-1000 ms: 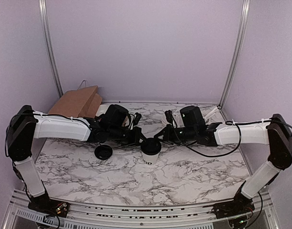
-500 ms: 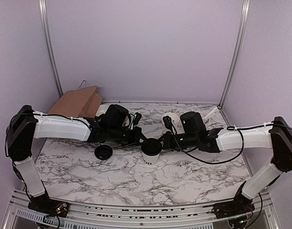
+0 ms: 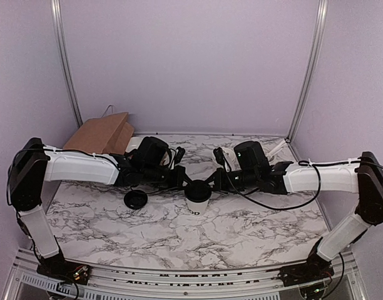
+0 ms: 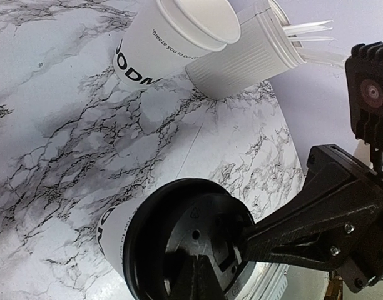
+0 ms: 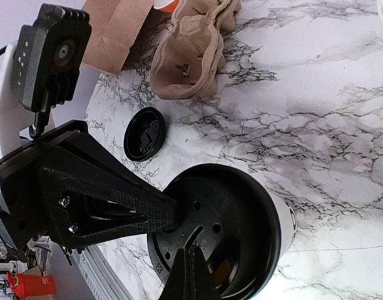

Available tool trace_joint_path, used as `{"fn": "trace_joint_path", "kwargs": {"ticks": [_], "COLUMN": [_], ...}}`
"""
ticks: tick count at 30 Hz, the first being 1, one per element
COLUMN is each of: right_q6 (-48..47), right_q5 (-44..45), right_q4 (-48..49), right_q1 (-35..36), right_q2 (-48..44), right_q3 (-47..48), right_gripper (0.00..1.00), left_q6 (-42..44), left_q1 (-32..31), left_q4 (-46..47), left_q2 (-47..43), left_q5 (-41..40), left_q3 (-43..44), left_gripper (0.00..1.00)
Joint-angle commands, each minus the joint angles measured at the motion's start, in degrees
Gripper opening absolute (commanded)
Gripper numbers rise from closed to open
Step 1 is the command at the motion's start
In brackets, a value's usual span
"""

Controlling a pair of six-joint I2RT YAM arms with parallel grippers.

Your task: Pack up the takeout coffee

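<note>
Evidently the lid is being seated: the paper cup (image 3: 197, 204) stands upright near the middle of the marble table (image 3: 241, 232), a black lid (image 3: 198, 186) covers its mouth, and both arms reach in over it from opposite sides. The left gripper (image 3: 186, 184) has its jaws pressed together, pinching nothing, with its tip resting on the left part of the lid. The right gripper (image 3: 209, 184) is likewise closed tight and empty, its tip on the right part. Two closed tips make blunt pushers, so I judge they bear down on opposite sides to snap the rim home evenly and keep the cup from tipping. With the lid on, what the cup holds cannot be seen. A spare black lid (image 3: 136, 199) lies flat on the table just left of the cup. At the far left a brown paper bag (image 3: 102, 133) leans by the wall, its contents hidden; beside it sits a tan pulp carrier (image 5: 190, 50) with no cup in it. At the far right, a stack of nested cups (image 4: 173, 37) stands in front of a ribbed white tub (image 4: 248, 53) holding plastic utensils.
</note>
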Motion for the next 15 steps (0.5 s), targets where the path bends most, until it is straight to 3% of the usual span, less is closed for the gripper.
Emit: {"fn": "trace_joint_path", "kwargs": {"ticks": [1,15], "right_q6": [-2.3,-3.5], "right_q5": [3.6,4.9], "right_q4": [-3.5,-6.4], "right_q1": [-0.8,-1.0], "right_q2": [-2.7,-3.0], "right_q3": [3.8,3.9], "right_gripper": [0.0,0.0], "left_q6": [1.5,0.7], "left_q1": [0.2,0.2], "left_q4": [-6.4,-6.7], "left_q2": [0.5,-2.6], "left_q5": [-1.3,0.0], "left_q3": [0.1,3.1], "left_gripper": [0.0,0.0]}}
